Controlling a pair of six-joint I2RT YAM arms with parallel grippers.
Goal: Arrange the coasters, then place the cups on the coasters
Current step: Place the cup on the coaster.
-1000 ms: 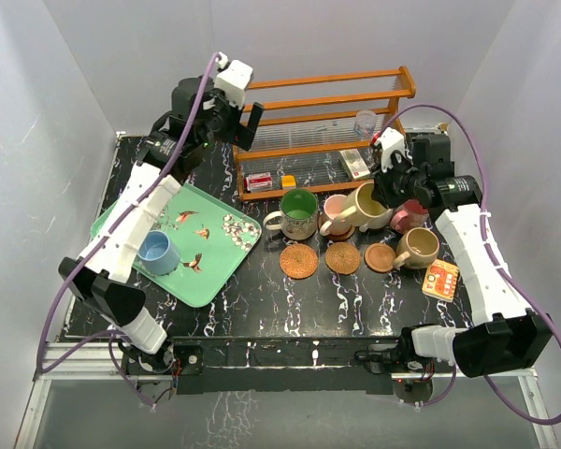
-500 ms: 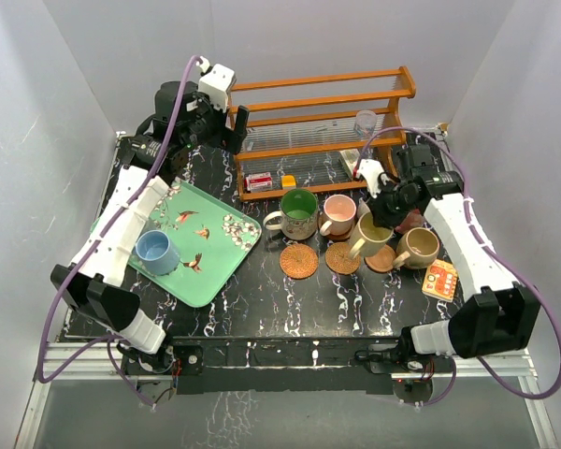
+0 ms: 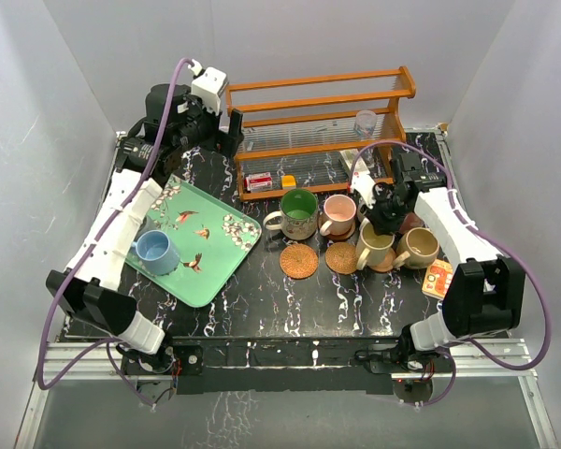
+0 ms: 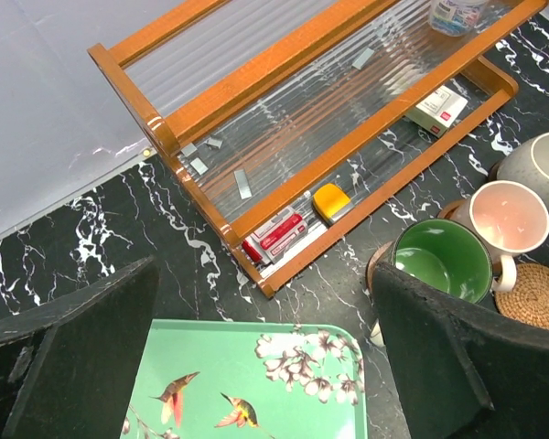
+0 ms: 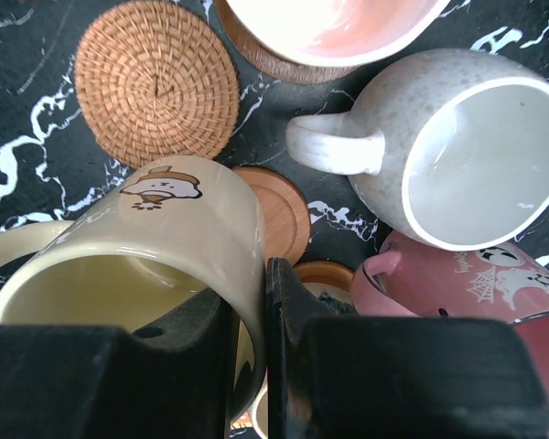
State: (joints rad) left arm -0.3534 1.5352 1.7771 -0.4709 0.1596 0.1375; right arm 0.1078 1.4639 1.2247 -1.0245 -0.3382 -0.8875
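The right arm (image 3: 458, 234) rises from its base at 5 o'clock and folds back toward the middle of the tabletop (image 3: 262, 309). The right end effector (image 3: 379, 224) points down, clamped on the cream mug (image 5: 137, 247), one finger inside the rim and one outside. The mug sits at its 6 o'clock, over a smooth coaster (image 5: 279, 210); the base is hidden, so contact is unclear. A woven coaster (image 5: 156, 82) lies at the mug's 9 o'clock and the tan mug (image 3: 418, 246) at its 3 o'clock. The left arm (image 3: 122, 224) stretches to 11 o'clock, where the left end effector (image 4: 265, 274) hovers by the rack (image 4: 284, 87), fingers wide apart.
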